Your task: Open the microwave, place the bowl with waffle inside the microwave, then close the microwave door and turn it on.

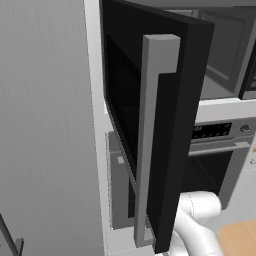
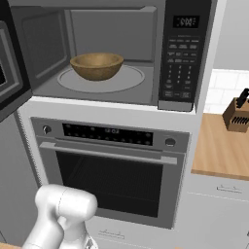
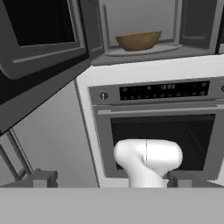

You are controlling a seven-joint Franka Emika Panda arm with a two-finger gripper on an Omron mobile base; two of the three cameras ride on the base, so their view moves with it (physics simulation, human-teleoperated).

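Note:
The microwave [image 2: 185,58] stands open above the oven. A brown wooden bowl [image 2: 96,65] sits on the round glass plate [image 2: 132,80] in its light grey inside. The rim hides any waffle in the bowl [image 3: 138,40]. The microwave door [image 1: 172,150] is a black slab swung out to the left, with its long grey bar handle [image 1: 150,125] toward the camera. In the hand view the door [image 3: 39,57] hangs at the upper left. My gripper [image 3: 111,179] is open and holds nothing. It sits back from the oven, at about the height of the bowl.
A silver-framed oven [image 2: 112,185] with a horizontal handle sits under the microwave. At the right, a knife block [image 2: 237,115] stands on a wooden counter [image 2: 219,151]. A tall grey cabinet panel [image 1: 45,125] lies left of the open door, which juts into the room.

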